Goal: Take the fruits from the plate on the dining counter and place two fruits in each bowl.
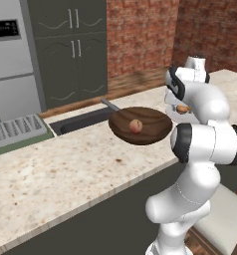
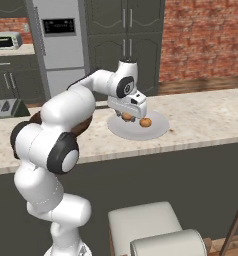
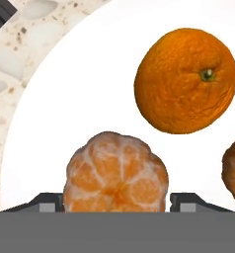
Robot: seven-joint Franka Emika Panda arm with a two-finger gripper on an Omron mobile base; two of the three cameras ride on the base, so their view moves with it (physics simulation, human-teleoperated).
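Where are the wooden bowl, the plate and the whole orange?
wooden bowl [image 1: 155,130]: left base view, inner wall.
plate [image 2: 158,129]: right base view, bare right rim.
whole orange [image 3: 186,80]: hand view, middle of peel.

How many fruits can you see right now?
4: one in the wooden bowl: a peach-tan fruit. Three on the plate: a peeled one between the gripper fingers, an orange, another at the edge. Others may be hidden.
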